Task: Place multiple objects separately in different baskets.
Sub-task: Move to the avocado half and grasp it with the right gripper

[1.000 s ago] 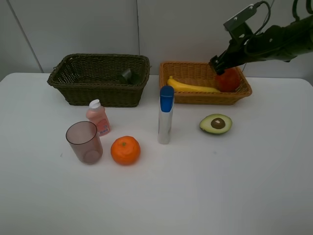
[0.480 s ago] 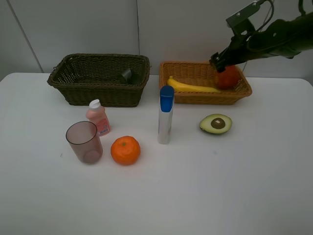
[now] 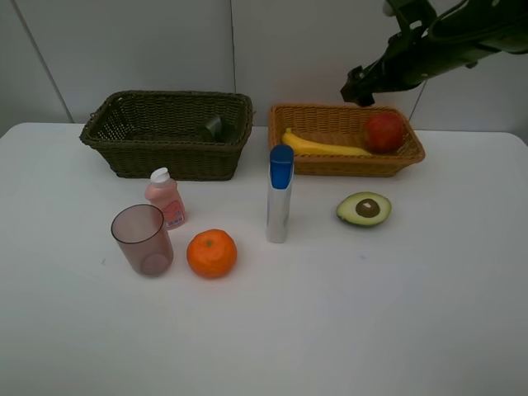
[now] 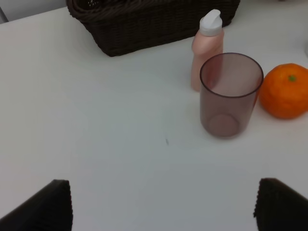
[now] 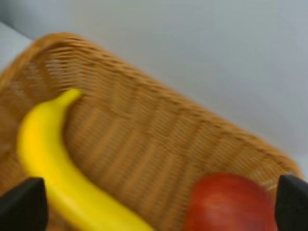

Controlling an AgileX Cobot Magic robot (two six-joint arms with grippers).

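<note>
The red apple and yellow banana lie in the light orange-tan basket. My right gripper hovers open and empty above that basket's back rim; its wrist view shows the banana and apple. The dark green pump bottle lies in the dark basket. The avocado half, silver tube, orange, cup and pink bottle are on the table. My left gripper is open, short of the cup.
The white table ends at a grey wall behind the baskets. The two baskets stand side by side at the back with a narrow gap. The tube stands upright just in front of that gap.
My right gripper has let go of the apple and risen up and to the left, away from it. The apple now rests in the light basket.
</note>
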